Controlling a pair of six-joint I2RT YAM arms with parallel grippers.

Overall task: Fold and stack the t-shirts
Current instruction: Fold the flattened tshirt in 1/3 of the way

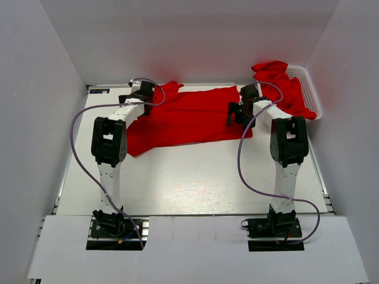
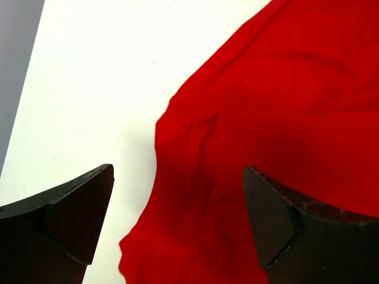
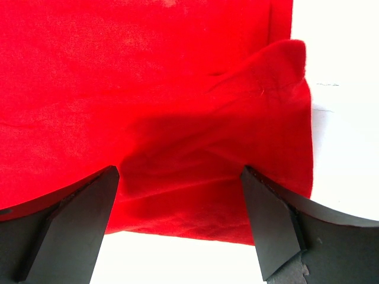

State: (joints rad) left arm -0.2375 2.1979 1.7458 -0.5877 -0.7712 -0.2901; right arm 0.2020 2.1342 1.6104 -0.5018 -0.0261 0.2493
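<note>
Rumpled plain red t-shirt (image 1: 189, 118) flat on table (image 1: 195, 177), left claw (image 2: 177, 170) and right claw (image 3: 179, 171) both spread wide

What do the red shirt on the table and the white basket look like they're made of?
Shirt: soft matte knit cloth, perhaps cotton; it wrinkles and lies limp. Basket: probably rigid white plastic, going by its stiff lattice wall.

2 arms (image 1: 110, 174): white links, black joints | cables (image 1: 72, 125): purple | claw fingers (image 2: 71, 219): black
</note>
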